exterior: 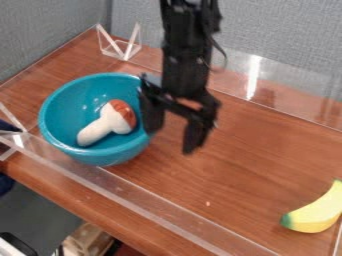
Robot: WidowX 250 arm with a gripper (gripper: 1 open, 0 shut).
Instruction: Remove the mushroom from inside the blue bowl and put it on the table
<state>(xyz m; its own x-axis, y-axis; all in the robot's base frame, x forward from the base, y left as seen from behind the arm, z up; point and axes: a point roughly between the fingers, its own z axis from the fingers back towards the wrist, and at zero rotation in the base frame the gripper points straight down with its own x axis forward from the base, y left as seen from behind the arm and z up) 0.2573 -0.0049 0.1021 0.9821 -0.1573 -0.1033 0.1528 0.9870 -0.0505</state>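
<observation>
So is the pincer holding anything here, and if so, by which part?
Nothing is held. The pincer is open with nothing between its fingers, beside the blue bowl; the mushroom lies loose inside it.

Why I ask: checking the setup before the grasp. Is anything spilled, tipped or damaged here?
Nothing stands out. The glossy teal-blue bowl sits upright on the wood-grain table, with the small brown-capped toy mushroom lying inside.
</observation>
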